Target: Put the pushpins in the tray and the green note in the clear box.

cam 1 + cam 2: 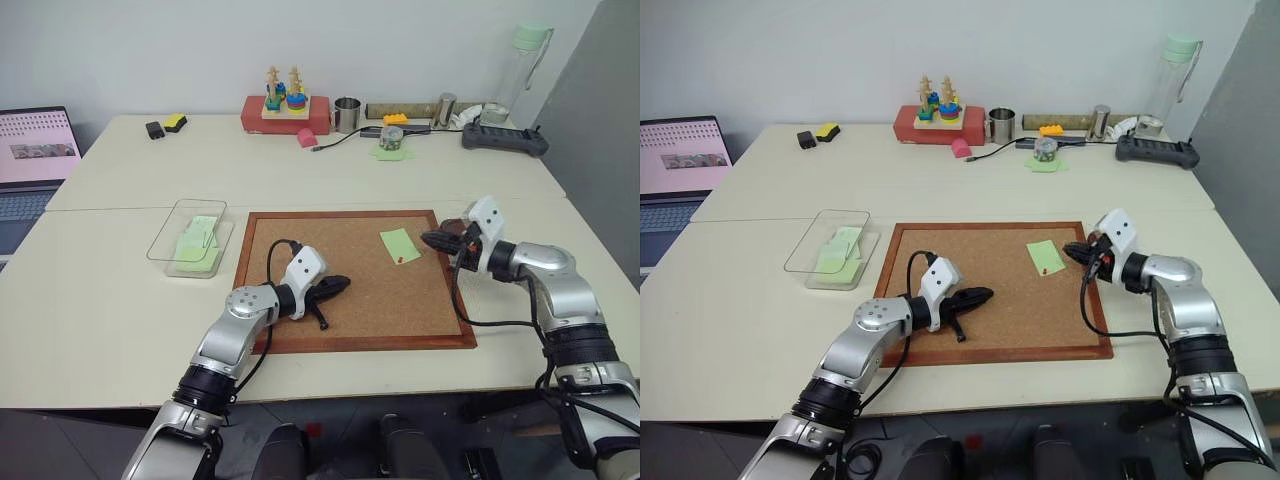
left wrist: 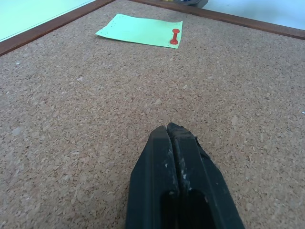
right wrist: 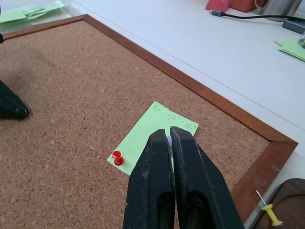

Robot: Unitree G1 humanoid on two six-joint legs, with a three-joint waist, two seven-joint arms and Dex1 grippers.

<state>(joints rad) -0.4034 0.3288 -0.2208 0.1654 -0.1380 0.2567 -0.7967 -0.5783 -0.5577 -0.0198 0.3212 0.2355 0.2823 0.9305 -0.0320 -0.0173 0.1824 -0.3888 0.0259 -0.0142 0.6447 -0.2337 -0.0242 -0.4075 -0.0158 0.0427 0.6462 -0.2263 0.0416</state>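
Left fingers: the left gripper (image 1: 340,285) has its two black fingers (image 2: 162,157) pressed together with nothing between them; they hover just above the bare cork board (image 1: 300,240), near its middle, pointing toward the note.
Clear box: the clear box (image 1: 172,225) stands on the table (image 1: 120,290) just beside the board's left frame; pale green sheets lie inside it.
Green note: the green note (image 1: 399,244) is a small pale green square lying flat on the cork toward the board's far right corner, well apart from the clear box; faint dotted marks run along one edge.
Red pushpin: the red pushpin (image 3: 117,158) stands in the note's near corner, its head red-orange, pinning the sheet to the cork.
Right fingers: the right gripper (image 1: 430,239) has its fingers (image 3: 155,176) closed against each other; whether something tiny is pinched at the tips cannot be told. They hang over the board's right edge, just beside the note.
Tray: the tray (image 3: 290,200) is a dark brown wooden dish with a rounded corner, resting on the table just outside the board's right frame.
Yellow pushpin: a yellow pushpin (image 3: 269,211) lies on its side in the tray, its needle bare.
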